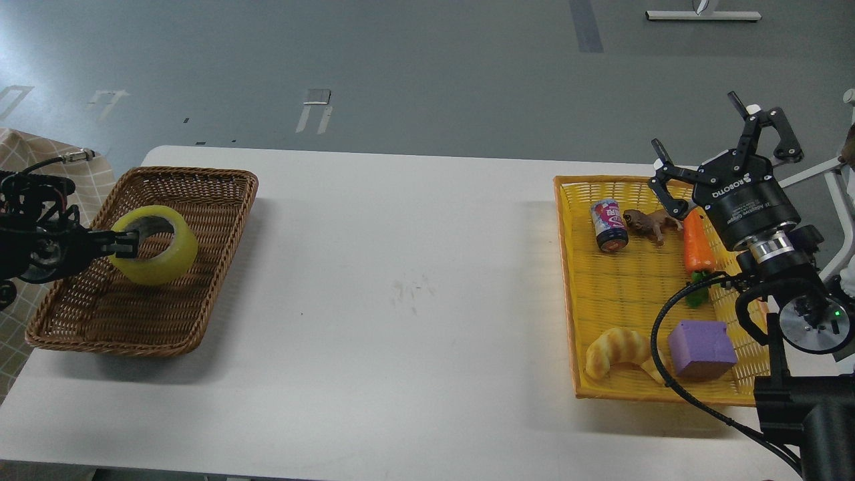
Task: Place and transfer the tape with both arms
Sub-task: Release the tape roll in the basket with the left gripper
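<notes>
The left tool (127,242) is reaching in from the left edge over the brown wicker basket (220,200), its fingers clamped on the wall of the yellow tape roll (160,257), one finger lying inside the core. The tape is sitting tilted inside that basket, at the left end of the white bench (401,280). The right tool (708,157) is hanging over the far edge of the yellow tray (568,280), its fingers spread wide apart and gripping nothing. In the tray are lying a drink can (609,226), a toy animal (651,222), a carrot (697,244), a croissant (618,353) and a purple block (701,349).
</notes>
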Controlling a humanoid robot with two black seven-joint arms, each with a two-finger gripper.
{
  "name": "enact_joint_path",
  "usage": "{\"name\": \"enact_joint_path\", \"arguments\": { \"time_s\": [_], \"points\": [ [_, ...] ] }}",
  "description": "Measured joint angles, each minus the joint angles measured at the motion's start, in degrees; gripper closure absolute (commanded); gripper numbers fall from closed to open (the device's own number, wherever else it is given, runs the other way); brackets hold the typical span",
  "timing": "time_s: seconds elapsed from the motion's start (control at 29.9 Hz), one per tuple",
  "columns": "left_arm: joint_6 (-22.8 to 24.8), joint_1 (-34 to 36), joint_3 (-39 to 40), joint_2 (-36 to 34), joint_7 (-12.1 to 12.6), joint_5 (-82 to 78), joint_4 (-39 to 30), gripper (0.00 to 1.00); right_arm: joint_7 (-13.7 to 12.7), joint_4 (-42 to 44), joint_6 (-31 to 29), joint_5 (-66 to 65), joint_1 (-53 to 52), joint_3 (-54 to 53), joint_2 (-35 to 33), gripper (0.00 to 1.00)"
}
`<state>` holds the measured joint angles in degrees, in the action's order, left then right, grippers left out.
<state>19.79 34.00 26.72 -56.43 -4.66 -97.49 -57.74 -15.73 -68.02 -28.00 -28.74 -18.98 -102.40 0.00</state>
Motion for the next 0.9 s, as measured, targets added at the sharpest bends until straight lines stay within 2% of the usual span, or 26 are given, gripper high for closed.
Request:
{"name": "enact_joint_path", "arguments": {
  "time_s": [0.57, 0.6, 0.64, 0.67, 0.7, 0.74, 0.9],
  "points": [
    [-0.3, -2.3, -0.3, 0.2, -0.3, 0.3, 0.1, 1.00, 0.0, 0.0, 0.0, 0.0, 0.0, -0.1, 0.0, 0.00],
    [-0.3, -2.3, -0.3, 0.2, -0.3, 0.3, 0.1, 0.96, 0.0, 0.0, 0.0, 0.0, 0.0, -0.1, 0.0, 0.00],
    [-0.3, -2.3, -0.3, 0.3, -0.3, 0.3, 0.1, 0.87, 0.0, 0.0, 0.0, 0.0, 0.0, -0.1, 0.0, 0.00],
    [-0.3, -2.3, -0.3, 0.3, -0.3, 0.3, 0.1, 0.56, 0.0, 0.0, 0.0, 0.0, 0.0, -0.1, 0.0, 0.00],
    [-0.3, -2.3, -0.3, 0.3, -0.3, 0.3, 0.1, 0.36, 0.0, 0.0, 0.0, 0.0, 0.1, -0.1, 0.0, 0.00],
    [-0.3, -2.3, -0.3, 0.3, -0.3, 0.3, 0.1, 0.20, 0.0, 0.0, 0.0, 0.0, 0.1, -0.1, 0.0, 0.00],
    [-0.4, -1.9, 0.1, 0.1, -0.4, 0.4, 0.0, 0.19, 0.0, 0.0, 0.0, 0.0, 0.1, -0.1, 0.0, 0.00]
  ]
}}
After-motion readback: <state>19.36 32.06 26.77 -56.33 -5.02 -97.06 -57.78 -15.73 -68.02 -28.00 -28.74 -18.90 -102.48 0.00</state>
